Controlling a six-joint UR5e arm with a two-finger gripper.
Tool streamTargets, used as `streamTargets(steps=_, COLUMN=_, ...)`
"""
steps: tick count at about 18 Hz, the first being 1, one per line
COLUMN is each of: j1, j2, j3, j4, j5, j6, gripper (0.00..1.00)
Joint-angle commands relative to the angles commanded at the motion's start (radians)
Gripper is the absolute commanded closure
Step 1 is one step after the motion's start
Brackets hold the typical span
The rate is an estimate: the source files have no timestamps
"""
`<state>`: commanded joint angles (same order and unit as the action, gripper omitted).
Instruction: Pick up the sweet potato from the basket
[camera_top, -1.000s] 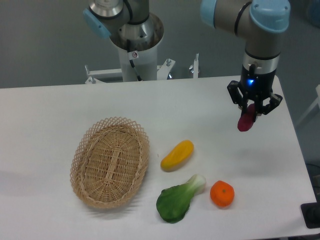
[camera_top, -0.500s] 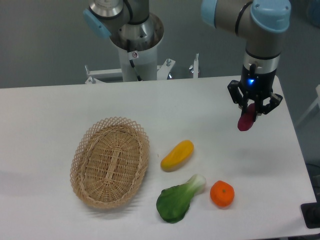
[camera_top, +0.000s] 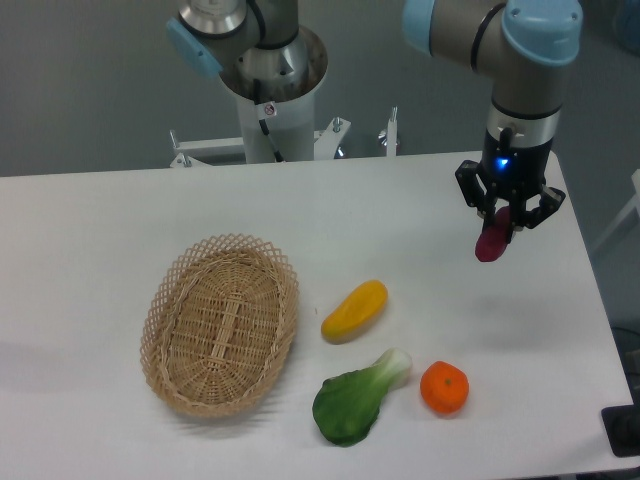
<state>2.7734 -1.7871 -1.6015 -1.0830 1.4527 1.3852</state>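
Observation:
My gripper (camera_top: 505, 218) is at the right side of the table, shut on the magenta-purple sweet potato (camera_top: 490, 243), which hangs from the fingers above the table top. The oval tan wicker basket (camera_top: 220, 322) sits at the left of the table, far from the gripper, with nothing in it.
A yellow oblong vegetable (camera_top: 354, 310) lies just right of the basket. A green leafy vegetable (camera_top: 353, 400) and a round orange fruit (camera_top: 444, 388) lie near the front edge. The arm's base column (camera_top: 272, 90) stands behind the table. The table's right edge is close to the gripper.

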Motion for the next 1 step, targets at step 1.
streamTargets(steps=1, j1=0.0, j2=0.0, j3=0.0, j4=0.0, j5=0.0, j6=0.0, gripper=0.7)
